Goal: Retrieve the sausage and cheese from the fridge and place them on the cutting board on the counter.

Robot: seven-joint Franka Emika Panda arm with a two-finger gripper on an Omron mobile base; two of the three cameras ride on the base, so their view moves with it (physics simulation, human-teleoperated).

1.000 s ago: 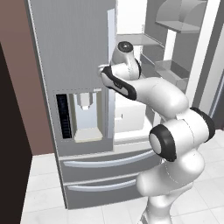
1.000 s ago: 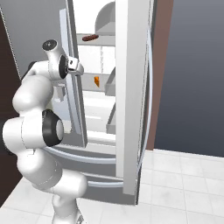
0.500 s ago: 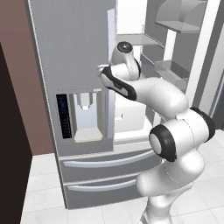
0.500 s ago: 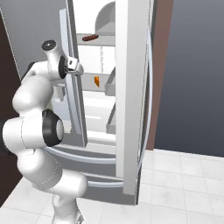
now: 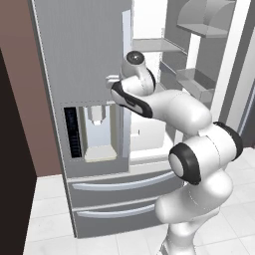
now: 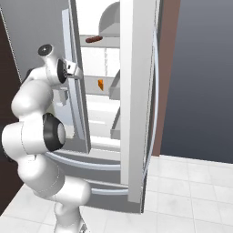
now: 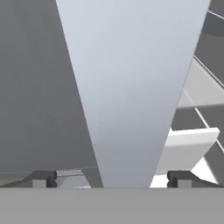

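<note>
The grey fridge [image 5: 84, 50] has its left door shut and its right door swung open on a white interior. In the right base view the reddish-brown sausage [image 6: 93, 39] lies on an upper shelf. The orange cheese [image 6: 100, 84] sits on a shelf below it. My gripper [image 5: 110, 81] [image 6: 76, 76] is at the left door's long vertical handle [image 7: 131, 87]. In the hand view my gripper [image 7: 113, 178] is open. Its fingertips [image 7: 43, 178] stand either side of the handle, apart from it. The cutting board and the counter are out of view.
The open right door [image 6: 136, 104] juts out toward me, with door bins [image 5: 194, 82] on its inner side. Two bottom drawers [image 5: 124, 184] sit under the doors. A brown wall [image 5: 20, 99] borders the fridge's left side. White floor tiles [image 6: 191, 182] spread to the right.
</note>
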